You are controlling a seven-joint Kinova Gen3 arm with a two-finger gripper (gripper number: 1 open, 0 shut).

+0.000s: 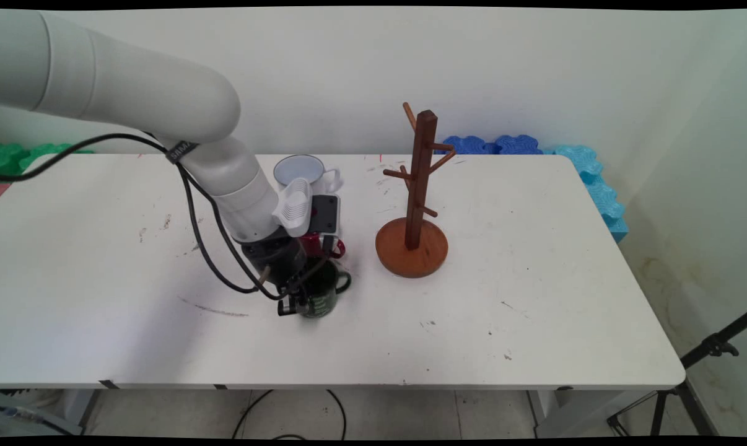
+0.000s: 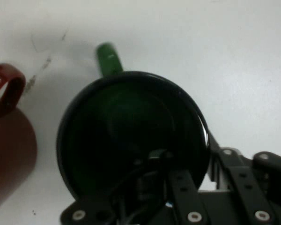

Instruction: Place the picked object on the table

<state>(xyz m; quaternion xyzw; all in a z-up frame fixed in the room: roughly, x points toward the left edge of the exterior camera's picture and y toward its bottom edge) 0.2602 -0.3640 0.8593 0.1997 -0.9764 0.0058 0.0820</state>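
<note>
My hand (image 1: pixel 296 297) sits low over a mug (image 1: pixel 324 294) standing upright on the tabletop (image 1: pixel 534 297), near its middle and towards the near side. One finger (image 2: pixel 166 161) reaches inside the mug's rim; the other lies outside its wall. A second mug (image 1: pixel 333 246) stands just behind it, farther from the near edge, and a third mug (image 1: pixel 302 170) farther back still. The mug tree (image 1: pixel 414 204) stands to the right of all three, well apart.
</note>
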